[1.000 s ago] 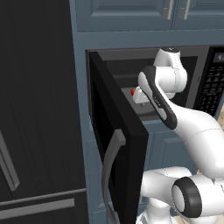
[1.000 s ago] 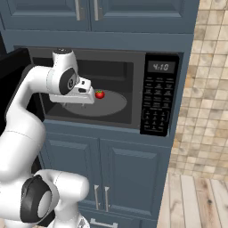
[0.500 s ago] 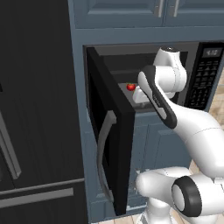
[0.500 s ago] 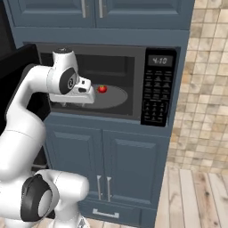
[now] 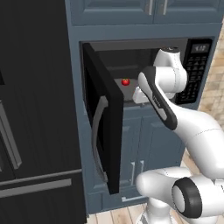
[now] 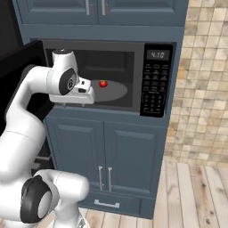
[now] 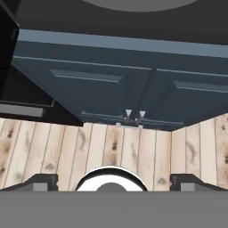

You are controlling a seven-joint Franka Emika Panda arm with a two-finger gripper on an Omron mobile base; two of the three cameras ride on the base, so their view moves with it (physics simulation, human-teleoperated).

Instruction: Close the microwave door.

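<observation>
The microwave [image 5: 144, 61] [image 6: 111, 67] is built in above the blue-grey cabinets, and its grey interior is exposed. Its black door [image 5: 103, 118] stands swung out to the left, with the curved grey bar handle [image 5: 97, 135] on the outer face. In the right base view the door [image 6: 18, 67] is a dark slab at the left edge. My gripper [image 7: 114, 180] is open, its fingertips [image 7: 42, 180] wide apart, and it points down at the floor. The hand [image 6: 73, 95] [image 5: 140, 95] hovers at the front of the microwave's opening, just right of the door's inner face, touching nothing.
A small red fruit [image 5: 125, 82] [image 6: 103, 83] lies on the turntable [image 6: 111, 91]. The keypad [image 6: 156, 87] sits to the right under the display [image 6: 159, 55]. The black fridge [image 5: 35, 109] stands left of the door. Cabinet doors [image 7: 107, 89] and wooden floor [image 7: 133, 147] lie below.
The whole picture has shifted, so the base has moved; the microwave now sits further left in the left base view. The arm keeps its pose at the opening. The door still stands open.
</observation>
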